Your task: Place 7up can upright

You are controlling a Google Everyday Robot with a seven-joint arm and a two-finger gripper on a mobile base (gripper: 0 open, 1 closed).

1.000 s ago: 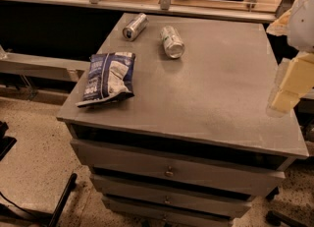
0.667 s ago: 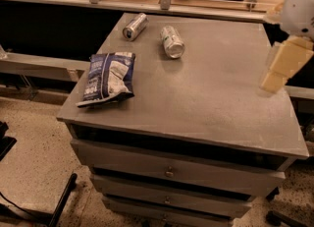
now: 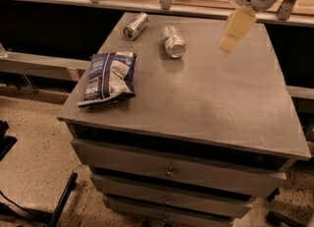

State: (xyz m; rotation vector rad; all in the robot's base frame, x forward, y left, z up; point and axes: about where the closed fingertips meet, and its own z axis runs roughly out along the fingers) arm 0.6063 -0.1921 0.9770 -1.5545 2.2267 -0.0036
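Observation:
The 7up can (image 3: 173,42) lies on its side near the back of the grey cabinet top (image 3: 206,98). It is pale silver with green markings, and its silver end faces the front. My gripper (image 3: 234,29) hangs in the air above the back right part of the top. It is to the right of the can, apart from it, and holds nothing that I can see.
A plain silver-grey can (image 3: 135,26) lies on its side at the back left, left of the 7up can. A blue and white chip bag (image 3: 109,77) lies near the left edge. The cabinet has drawers (image 3: 169,172) below. A counter ledge (image 3: 147,5) runs behind it.
My gripper has moved left and toward the back, from over the right edge of the top to nearer the 7up can. The cans and the bag have not moved.

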